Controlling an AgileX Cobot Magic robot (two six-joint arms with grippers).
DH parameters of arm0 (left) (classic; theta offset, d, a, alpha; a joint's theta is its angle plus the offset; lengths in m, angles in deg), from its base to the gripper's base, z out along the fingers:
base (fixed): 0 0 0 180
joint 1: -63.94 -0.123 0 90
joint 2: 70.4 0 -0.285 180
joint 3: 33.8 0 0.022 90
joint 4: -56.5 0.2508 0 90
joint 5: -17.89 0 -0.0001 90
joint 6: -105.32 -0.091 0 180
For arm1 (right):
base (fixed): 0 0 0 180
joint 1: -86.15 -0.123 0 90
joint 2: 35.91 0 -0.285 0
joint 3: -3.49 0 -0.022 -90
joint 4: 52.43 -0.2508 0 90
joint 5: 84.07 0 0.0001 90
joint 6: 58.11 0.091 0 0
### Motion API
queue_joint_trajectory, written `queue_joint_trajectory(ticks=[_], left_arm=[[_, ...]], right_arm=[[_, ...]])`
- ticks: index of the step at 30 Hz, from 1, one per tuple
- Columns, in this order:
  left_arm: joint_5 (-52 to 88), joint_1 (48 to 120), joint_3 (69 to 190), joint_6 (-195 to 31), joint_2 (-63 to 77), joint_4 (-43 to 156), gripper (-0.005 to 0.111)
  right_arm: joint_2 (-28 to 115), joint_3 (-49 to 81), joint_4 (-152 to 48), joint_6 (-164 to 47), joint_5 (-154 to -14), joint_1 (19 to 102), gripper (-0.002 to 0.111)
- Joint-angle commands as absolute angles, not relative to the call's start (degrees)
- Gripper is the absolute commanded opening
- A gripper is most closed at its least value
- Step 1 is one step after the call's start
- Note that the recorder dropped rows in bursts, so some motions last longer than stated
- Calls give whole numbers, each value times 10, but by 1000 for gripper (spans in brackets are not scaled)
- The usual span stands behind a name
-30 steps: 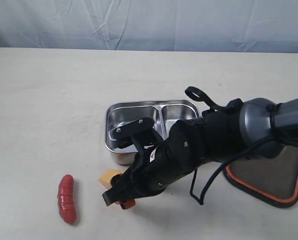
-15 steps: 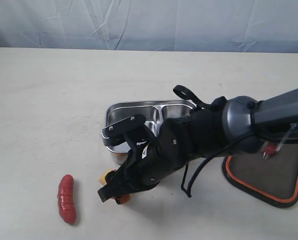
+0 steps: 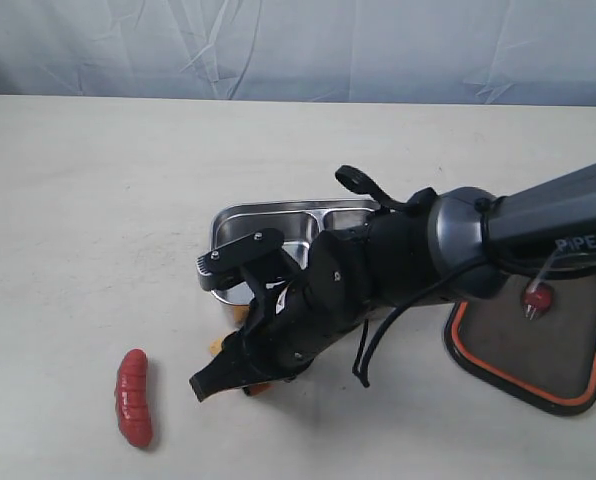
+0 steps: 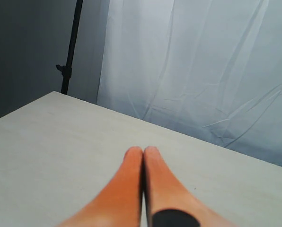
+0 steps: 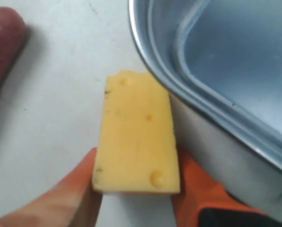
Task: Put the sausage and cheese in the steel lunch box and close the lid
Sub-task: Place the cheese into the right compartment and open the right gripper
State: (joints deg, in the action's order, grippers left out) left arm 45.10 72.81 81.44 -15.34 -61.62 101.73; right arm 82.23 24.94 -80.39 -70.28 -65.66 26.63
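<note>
Dark red sausage [image 3: 133, 398] lies well apart from steel lunch box [image 3: 278, 208]. Yellow cheese [image 5: 136, 135] sits just beside box wall, between right gripper [image 5: 135, 158] fingers [image 5: 74, 189], both pads clamped on its sides. Dark lid [image 3: 558, 350] lies beside box, opposite side from sausage. Fingers of left gripper [image 4: 143, 156] pressed together.

I'm holding the right arm [image 3: 418, 255] stretched low, wrist tilted down, the right gripper [image 5: 136, 163] pinching the cheese [image 5: 136, 127] between both fingers; the left gripper [image 4: 143, 150] is sitting with fingertips pressed together.
</note>
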Motion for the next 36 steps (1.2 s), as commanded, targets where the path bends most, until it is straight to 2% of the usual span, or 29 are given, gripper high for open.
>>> queue_joint_trajectory(ticks=[1,13,17,19,23,32,34,36], left_arm=[[449,732,811,-153,-619,1026,0],[449,732,811,-153,-619,1026,0],[449,732,811,-153,-619,1026,0],[449,732,811,-153,-619,1026,0],[449,732,811,-153,-619,1026,0],[449,732,811,-153,-619,1026,0],[449,732,811,-153,-619,1026,0],[449,732,811,-153,-619,1026,0]], right_arm=[[819,249,-801,-719,-601,267,0],[668,250,-788,-722,-560,242,-1],[601,250,-555,-500,-539,312,-1],[613,251,-434,-410,-511,365,-1],[689,250,-415,-419,-567,443,-1],[756,250,-409,-420,-630,457,-1],[756,250,-406,-420,-623,457,5],[756,250,-400,-420,-619,457,21]])
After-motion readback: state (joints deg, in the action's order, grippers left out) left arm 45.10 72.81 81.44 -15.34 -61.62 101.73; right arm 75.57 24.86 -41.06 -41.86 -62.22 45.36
